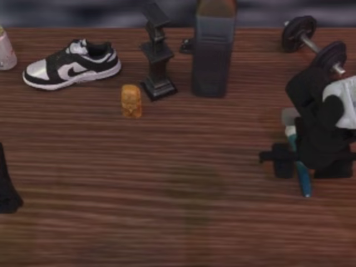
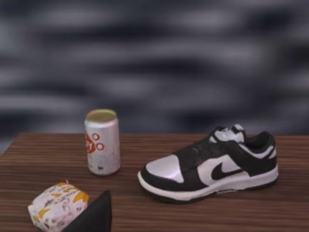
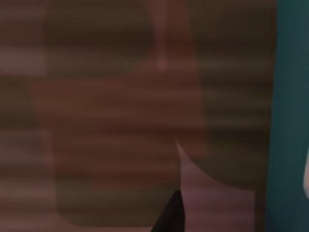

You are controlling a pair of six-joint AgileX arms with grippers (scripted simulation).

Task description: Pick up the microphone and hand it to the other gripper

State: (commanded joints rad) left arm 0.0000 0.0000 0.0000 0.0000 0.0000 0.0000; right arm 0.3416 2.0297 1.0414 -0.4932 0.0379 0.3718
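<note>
The microphone (image 1: 303, 177) lies on the table at the right, its slim teal handle pointing toward the front edge and its white-grey head (image 1: 288, 117) toward the back. My right gripper (image 1: 307, 164) hangs low over the handle, open, one black finger on each side and apart from it. In the right wrist view the teal handle (image 3: 289, 116) runs along the picture's edge, with one black fingertip (image 3: 173, 215) beside it. The left gripper (image 1: 8, 192) is parked at the table's left edge, open and holding nothing; one of its fingertips (image 2: 95, 217) shows in the left wrist view.
A black dumbbell (image 1: 314, 41) lies just behind my right arm. Along the back stand a dark box (image 1: 213, 53), a black statuette (image 1: 157, 61), an orange block (image 1: 131, 101), a black-and-white sneaker (image 1: 72, 64) and a can (image 2: 102, 141). A wrapped burger (image 2: 57, 209) sits near the left gripper.
</note>
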